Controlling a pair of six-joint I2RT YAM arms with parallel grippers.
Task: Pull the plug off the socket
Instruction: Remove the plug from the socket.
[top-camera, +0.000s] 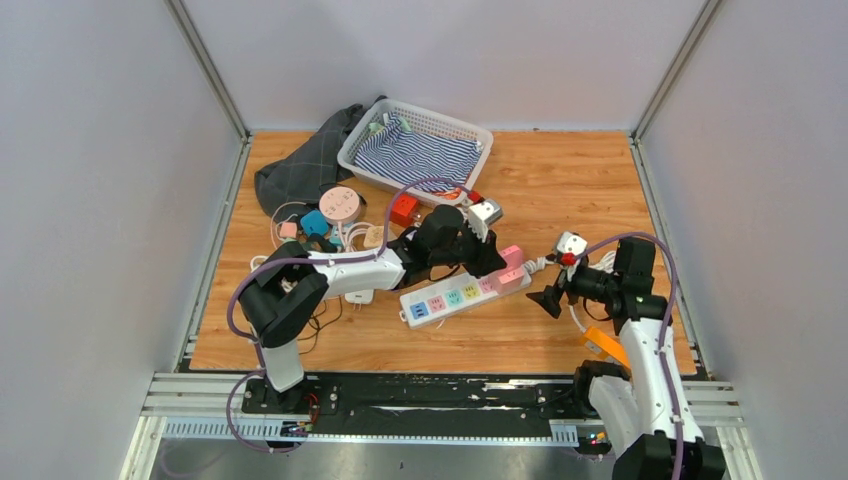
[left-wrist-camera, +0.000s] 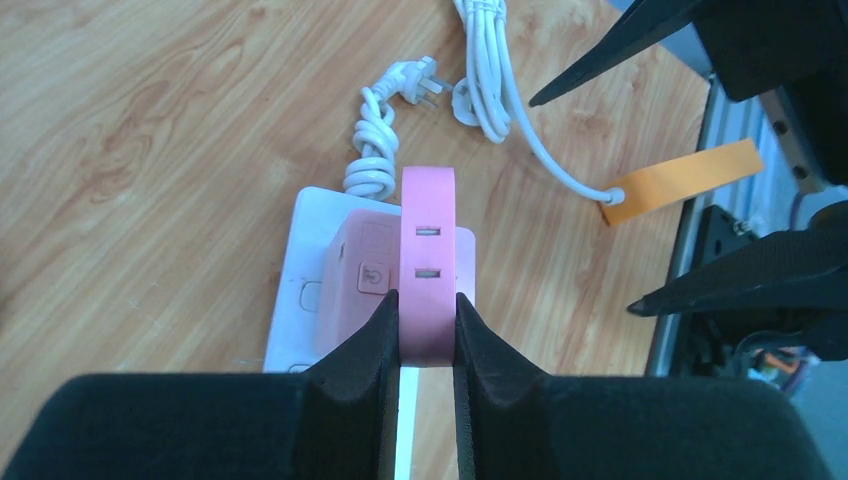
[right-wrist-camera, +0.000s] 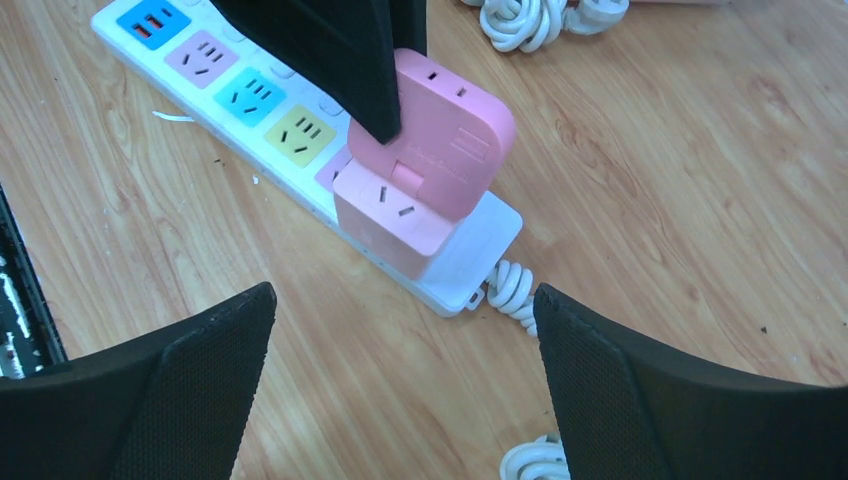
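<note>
A white power strip (top-camera: 455, 297) with coloured sockets lies mid-table. On its right end sits a pink cube (right-wrist-camera: 395, 220), and a flat pink plug (right-wrist-camera: 450, 130) leans tilted on top of it. My left gripper (left-wrist-camera: 427, 305) is shut on the pink plug (left-wrist-camera: 428, 250), one finger on each flat side. Whether its pins are still in the cube is hidden. My right gripper (right-wrist-camera: 405, 300) is wide open just off the strip's cable end (right-wrist-camera: 470, 270), holding nothing. From above, it (top-camera: 550, 298) hovers right of the strip.
A white basket (top-camera: 478, 135) with striped cloth stands at the back, a dark cloth (top-camera: 300, 165) beside it. Loose adapters and cables (top-camera: 330, 215) lie at the left. A white adapter (top-camera: 570, 243), coiled white cable (left-wrist-camera: 485, 60) and an orange power strip lie right.
</note>
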